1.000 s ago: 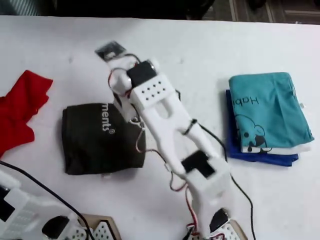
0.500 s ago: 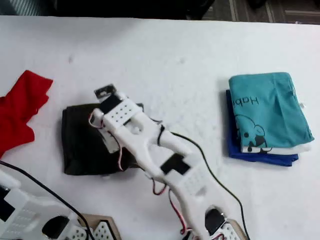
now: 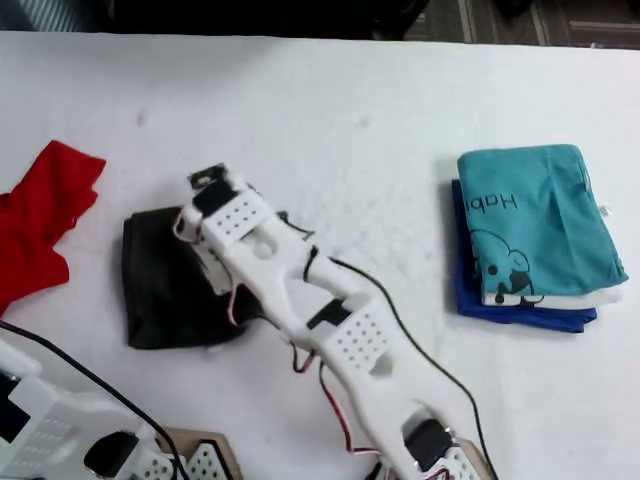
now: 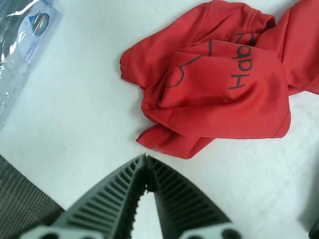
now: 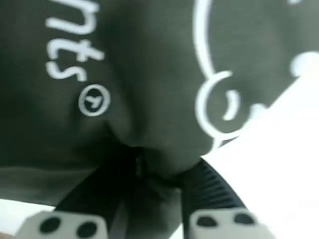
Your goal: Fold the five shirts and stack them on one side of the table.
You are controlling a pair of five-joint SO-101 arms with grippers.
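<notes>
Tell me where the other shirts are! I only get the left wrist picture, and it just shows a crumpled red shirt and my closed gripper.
Observer: Three are folded one on another near the high view's right edge: the teal shirt on top, the white shirt under it, the blue shirt at the bottom.
Operator: And the fifth one?
Observer: A black shirt lies folded between your red shirt and those three.
Operator: What's the other arm up to?
Observer: It lies across the black shirt, and the right gripper is pinching a fold of it.
</notes>
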